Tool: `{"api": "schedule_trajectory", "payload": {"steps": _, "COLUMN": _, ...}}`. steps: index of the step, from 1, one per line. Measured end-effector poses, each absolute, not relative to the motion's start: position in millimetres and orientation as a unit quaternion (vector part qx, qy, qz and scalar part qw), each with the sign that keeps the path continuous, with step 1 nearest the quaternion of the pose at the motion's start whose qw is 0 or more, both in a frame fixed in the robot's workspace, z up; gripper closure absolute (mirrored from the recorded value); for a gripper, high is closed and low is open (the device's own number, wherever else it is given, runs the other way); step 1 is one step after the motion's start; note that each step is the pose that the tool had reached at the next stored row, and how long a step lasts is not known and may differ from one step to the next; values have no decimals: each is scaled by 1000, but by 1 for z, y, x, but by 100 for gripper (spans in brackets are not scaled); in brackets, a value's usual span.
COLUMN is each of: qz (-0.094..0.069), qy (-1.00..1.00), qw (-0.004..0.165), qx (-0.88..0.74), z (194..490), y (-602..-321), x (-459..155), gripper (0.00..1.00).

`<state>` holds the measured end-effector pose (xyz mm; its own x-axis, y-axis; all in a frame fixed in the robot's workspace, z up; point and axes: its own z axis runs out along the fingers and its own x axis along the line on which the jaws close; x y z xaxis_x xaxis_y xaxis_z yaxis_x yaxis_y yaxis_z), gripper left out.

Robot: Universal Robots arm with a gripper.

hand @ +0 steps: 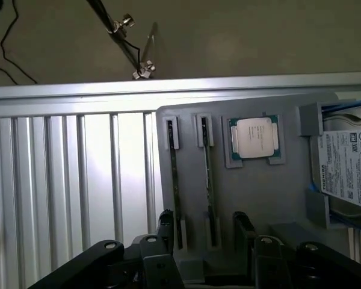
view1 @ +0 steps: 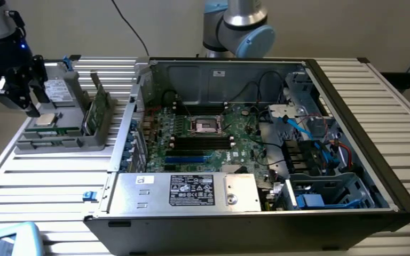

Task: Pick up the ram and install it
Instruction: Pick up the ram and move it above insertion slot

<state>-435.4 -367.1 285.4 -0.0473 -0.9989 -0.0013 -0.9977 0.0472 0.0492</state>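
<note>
Desk edge: the grey holder [view1: 62, 143] lies close to one edge of the slatted desk [view1: 48, 178], just beside the open computer case [view1: 365, 114]
Open room: bare slats in front of the holder; the case top is open above the black slots [view1: 201, 142]
Ram: the ram [view1: 99, 106] stands on edge in a narrow groove of the holder, a second stick [hand: 174, 180] in the next groove, the processor [hand: 254, 137] nearby
End effector: the end effector [hand: 203, 224] hovers over the holder, fingers spread apart, gripping nothing
Arm: wrist pointing down, at the exterior view's left, well apart from the case
</note>
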Motion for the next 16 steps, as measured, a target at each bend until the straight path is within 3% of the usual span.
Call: {"api": "schedule_trajectory", "payload": {"steps": 16, "qz": -18, "qy": -723, "qw": 17, "qx": 690, "z": 256, "y": -377, "x": -431, "gripper": 47}}
